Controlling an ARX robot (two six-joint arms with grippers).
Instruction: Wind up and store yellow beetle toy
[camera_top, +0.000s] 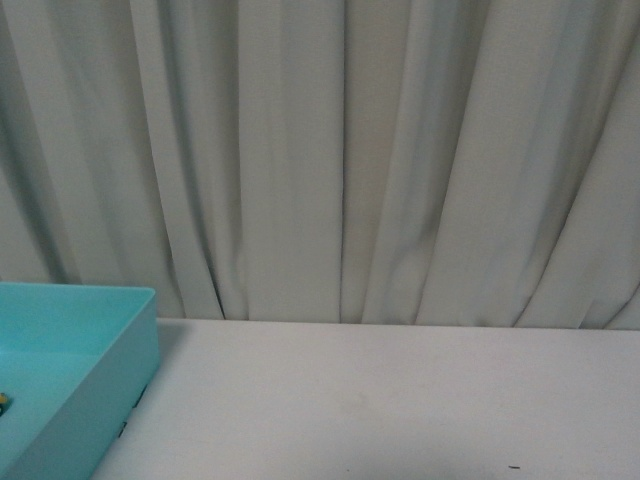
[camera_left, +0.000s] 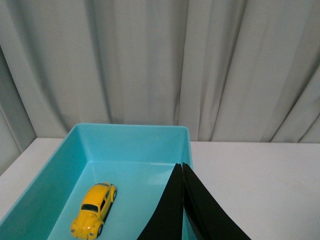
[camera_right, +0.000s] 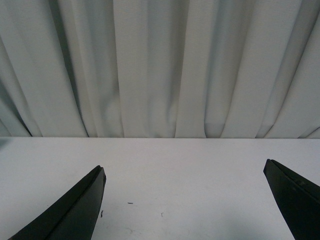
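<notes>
The yellow beetle toy (camera_left: 94, 210) lies on its wheels on the floor of a turquoise bin (camera_left: 130, 135) in the left wrist view. My left gripper (camera_left: 182, 165) is shut and empty, its black fingers pressed together above the bin's right wall, apart from the toy. In the front view only the bin (camera_top: 90, 350) shows at the lower left, with a tiny yellow speck of the toy (camera_top: 4, 403) at the frame edge. My right gripper (camera_right: 184, 170) is open and empty, its fingers wide apart over the white table (camera_right: 185, 165).
A pale pleated curtain (camera_top: 340, 150) hangs along the back edge of the white table (camera_top: 400, 400). A few small dark specks (camera_right: 130, 203) lie on the table under the right gripper.
</notes>
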